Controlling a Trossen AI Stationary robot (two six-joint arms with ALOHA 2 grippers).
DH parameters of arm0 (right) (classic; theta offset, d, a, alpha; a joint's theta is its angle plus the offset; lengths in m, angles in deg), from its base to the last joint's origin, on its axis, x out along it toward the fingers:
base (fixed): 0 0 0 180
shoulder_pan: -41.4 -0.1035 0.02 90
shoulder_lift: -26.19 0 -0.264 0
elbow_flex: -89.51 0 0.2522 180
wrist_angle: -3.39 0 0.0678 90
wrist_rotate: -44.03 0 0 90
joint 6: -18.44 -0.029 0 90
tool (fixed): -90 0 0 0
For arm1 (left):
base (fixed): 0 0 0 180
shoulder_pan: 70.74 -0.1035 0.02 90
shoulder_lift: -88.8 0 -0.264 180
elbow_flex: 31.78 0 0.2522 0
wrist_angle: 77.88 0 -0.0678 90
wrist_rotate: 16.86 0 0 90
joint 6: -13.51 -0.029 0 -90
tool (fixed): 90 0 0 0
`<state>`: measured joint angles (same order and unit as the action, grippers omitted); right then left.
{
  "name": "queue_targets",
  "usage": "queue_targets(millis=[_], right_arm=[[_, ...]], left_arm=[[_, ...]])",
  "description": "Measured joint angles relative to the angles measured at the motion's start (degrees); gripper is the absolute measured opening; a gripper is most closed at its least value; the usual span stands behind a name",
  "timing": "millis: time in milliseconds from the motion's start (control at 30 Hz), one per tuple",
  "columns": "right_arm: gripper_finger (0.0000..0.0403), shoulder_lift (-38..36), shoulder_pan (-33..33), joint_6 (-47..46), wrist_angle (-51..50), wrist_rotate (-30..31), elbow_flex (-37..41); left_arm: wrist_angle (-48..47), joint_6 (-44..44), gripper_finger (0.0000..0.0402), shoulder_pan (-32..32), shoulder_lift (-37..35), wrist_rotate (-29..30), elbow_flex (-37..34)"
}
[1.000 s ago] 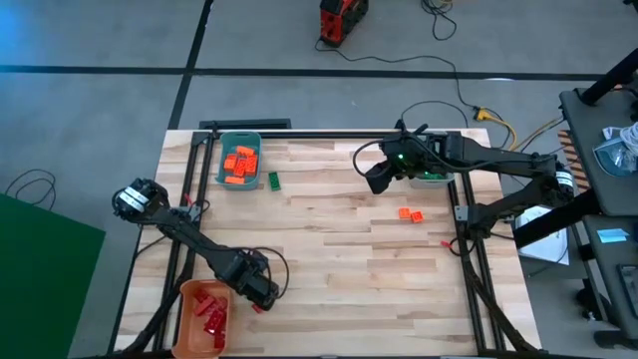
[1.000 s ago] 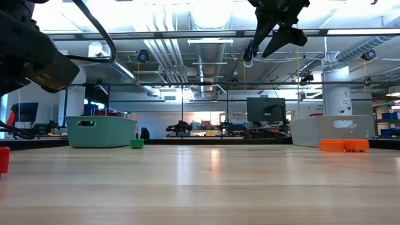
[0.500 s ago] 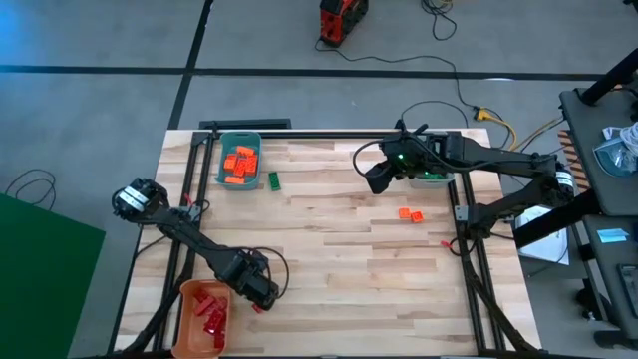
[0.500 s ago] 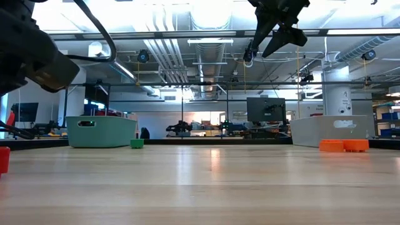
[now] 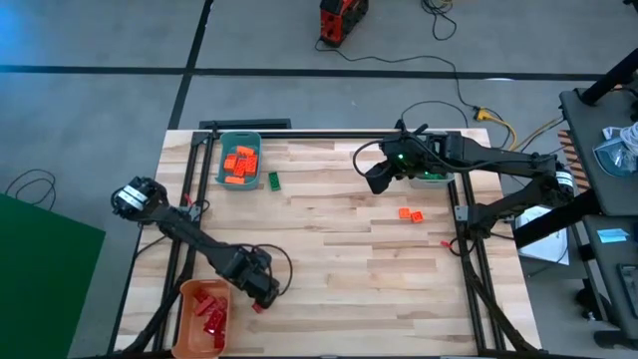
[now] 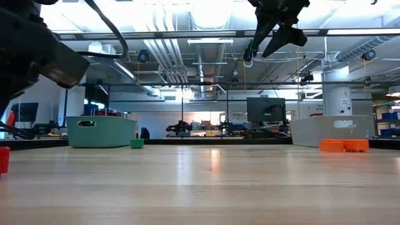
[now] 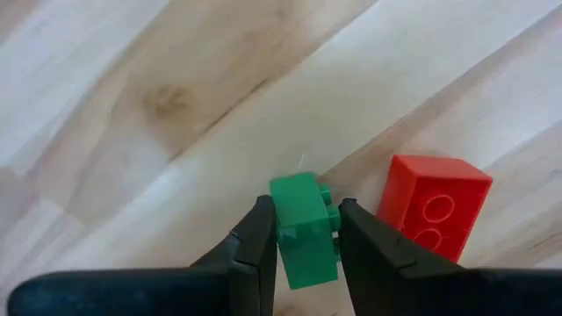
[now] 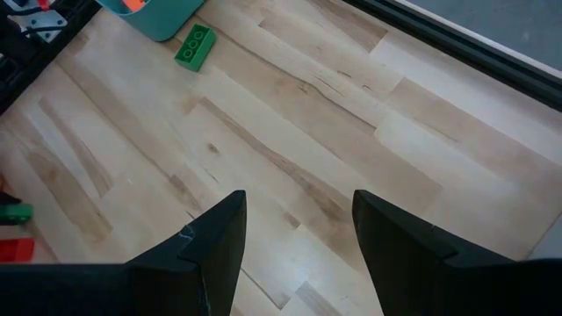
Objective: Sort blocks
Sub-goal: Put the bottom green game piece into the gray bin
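A small green block (image 7: pixel 303 228) is pinched tight between the fingers of the left gripper (image 7: pixel 303 241), near the orange bin (image 5: pixel 189 299). A red block (image 7: pixel 432 206) sits just beside it. Farther off, the right gripper (image 8: pixel 299 233) is held wide open, nothing in it.

Small green studded plastic brick (image 7: pixel 303 228) between dark fingers (image 7: pixel 253 246), red studded plastic brick (image 7: pixel 432 206) beside it, pale striped wooden tabletop (image 5: pixel 339 249), teal rectangular plastic bin (image 5: pixel 221 150), orange rectangular plastic bin (image 5: pixel 184 314)
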<state>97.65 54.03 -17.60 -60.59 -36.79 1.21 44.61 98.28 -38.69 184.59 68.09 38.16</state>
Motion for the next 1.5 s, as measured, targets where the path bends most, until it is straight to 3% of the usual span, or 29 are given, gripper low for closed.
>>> queue_targets(millis=[167, 467, 567, 667, 1000, 1233, 1500], right_arm=[[0.0201, 0.0, 0.0, -0.2, 0.0, 0.0, 0.0], [0.0201, 0.0, 0.0, -0.1, 0.6, -0.9, 0.0], [0.0201, 0.0, -0.1, -0.2, 3.3, -4.7, 0.0], [0.0201, 0.0, -1.4, 0.9, 7.1, -6.7, 0.0], [0.0201, -0.5, -10.2, 9.4, 19.3, -6.2, 0.0], [0.0201, -0.5, -14.3, 16.4, 33.0, -6.2, 0.0], [0.0201, -0.5, -16.1, 20.7, 35.8, -6.6, 0.0]], left_arm=[[-0.1, -8.5, 0.0077, -2.4, -0.4, 2.5, 0.1], [-2.2, -35.4, 0.0076, -13.5, -5.4, 17.5, 4.7], [1.2, -46.2, 0.0076, -17.9, -9.1, 22.2, 7.6], [8.3, -54.3, 0.0076, -22.3, -13.7, 23.1, 10.1], [32.2, -67.5, 0.0076, -30.4, -26.5, 19.1, 9.4], [43.7, -75.7, 0.0076, -30.2, -24.8, 8.4, 9.4], [51.8, -78.1, 0.0076, -30.3, -21.9, 2.3, 9.4]])
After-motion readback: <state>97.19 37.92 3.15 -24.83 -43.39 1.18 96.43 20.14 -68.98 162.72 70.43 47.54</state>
